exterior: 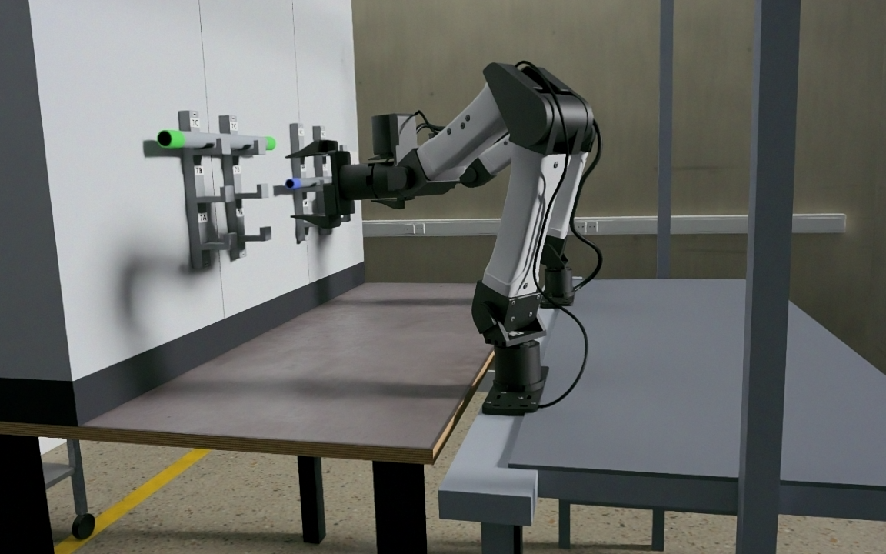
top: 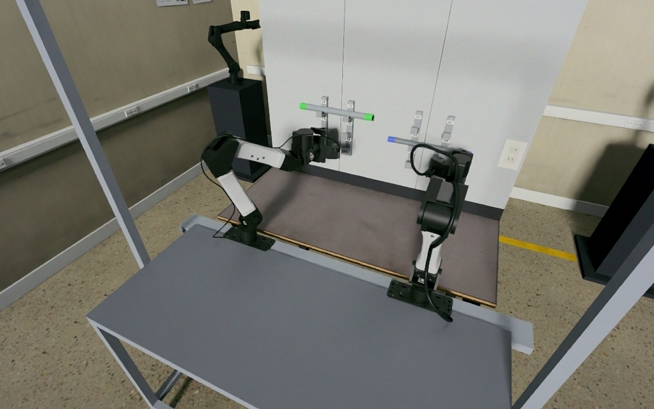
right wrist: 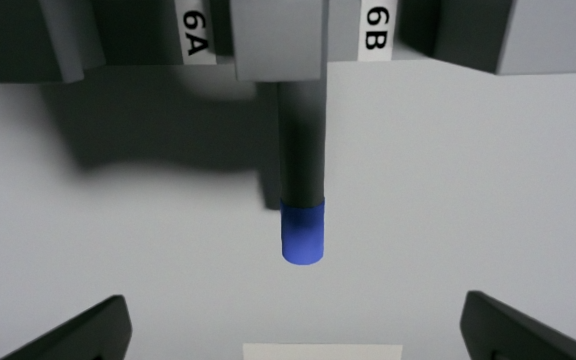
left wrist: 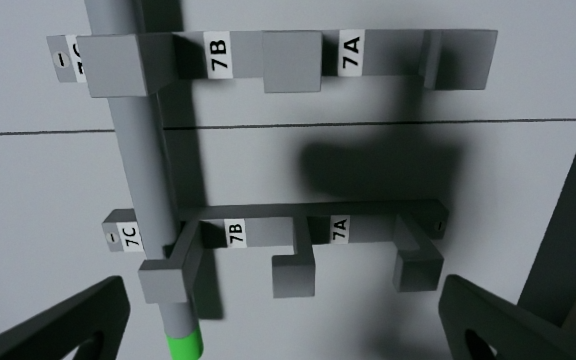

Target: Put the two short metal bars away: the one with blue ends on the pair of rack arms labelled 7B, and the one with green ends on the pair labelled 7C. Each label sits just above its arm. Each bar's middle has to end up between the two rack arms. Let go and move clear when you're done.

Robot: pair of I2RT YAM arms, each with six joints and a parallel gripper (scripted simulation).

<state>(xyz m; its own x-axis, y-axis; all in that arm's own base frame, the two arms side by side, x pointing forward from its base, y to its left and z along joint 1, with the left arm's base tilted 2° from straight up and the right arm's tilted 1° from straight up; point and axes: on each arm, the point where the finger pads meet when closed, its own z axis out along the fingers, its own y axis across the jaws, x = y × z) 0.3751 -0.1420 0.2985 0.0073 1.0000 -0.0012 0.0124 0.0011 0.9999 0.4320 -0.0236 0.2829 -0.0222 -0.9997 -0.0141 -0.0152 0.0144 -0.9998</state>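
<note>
The green-ended bar (top: 336, 111) (exterior: 198, 140) (left wrist: 143, 165) rests on the two 7C arms, its middle between them. The 7B arms (left wrist: 292, 62) below hold nothing. The blue-ended bar (top: 404, 141) (right wrist: 302, 230) lies across the other rack (top: 418, 120), on the arm under the 6B label in the right wrist view, with one end jutting past it. My left gripper (exterior: 293, 185) (left wrist: 284, 292) is open and empty, facing the 7 rack a little off the wall. My right gripper (right wrist: 295, 308) is open and empty, facing the blue end, which lies between its fingers' lines; in the top view its fingertips are hidden.
The 7A arms (left wrist: 458, 60) are the lowest on the 7 rack and hold nothing. The 6C arm (right wrist: 543, 50) and the 6A arm (right wrist: 18, 45) flank the blue bar. A wall outlet (top: 512, 154) is right of the 6 rack. A brown worktop (top: 360, 218) lies below the racks.
</note>
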